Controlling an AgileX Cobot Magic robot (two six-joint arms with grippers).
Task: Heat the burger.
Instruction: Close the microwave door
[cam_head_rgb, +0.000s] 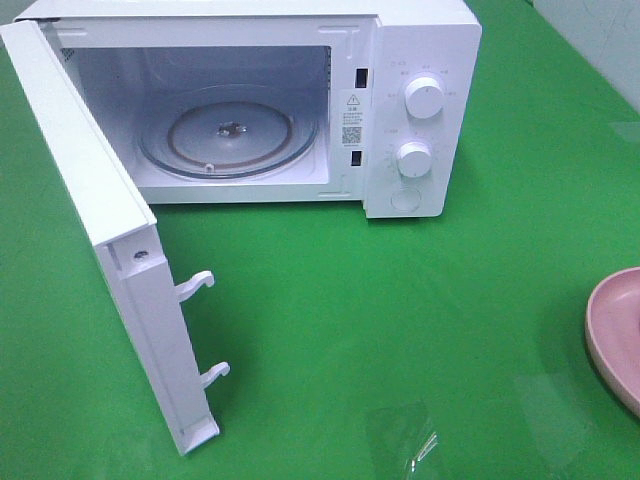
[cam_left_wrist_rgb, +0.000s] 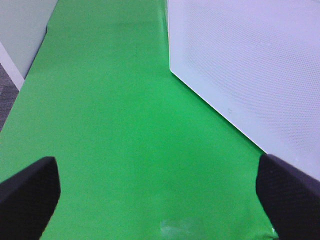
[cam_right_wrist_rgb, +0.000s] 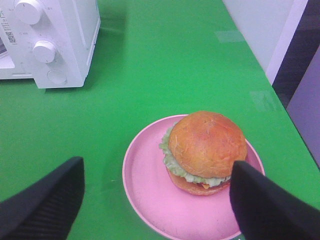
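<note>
1. The burger (cam_right_wrist_rgb: 206, 150) sits on the pink plate (cam_right_wrist_rgb: 150, 200), toward one side of it rather than dead centre; the plate rests near the right edge of the green table (cam_head_rgb: 400, 330), well apart from the microwave (cam_head_rgb: 420, 110).
2. The burger looks light but soft and stacked: a glossy bun over ruffled lettuce, cheese and patty. I'd judge a hard squeeze would crush the bun or slide the layers, and the shiny top may be slippery.
3. The safest hold seems to be across the bun's sides, low enough to catch the whole stack, or else the plate's rim.
4. The right gripper (cam_right_wrist_rgb: 155, 200) hangs above the plate, jaws spread wide on either side of it, holding nothing.
5. The left gripper (cam_left_wrist_rgb: 157, 192) is also spread wide and empty, over bare table beside the microwave door (cam_left_wrist_rgb: 250, 60).
6. The microwave stands open; inside is only its glass turntable (cam_head_rgb: 230, 130), nothing on it.
</note>
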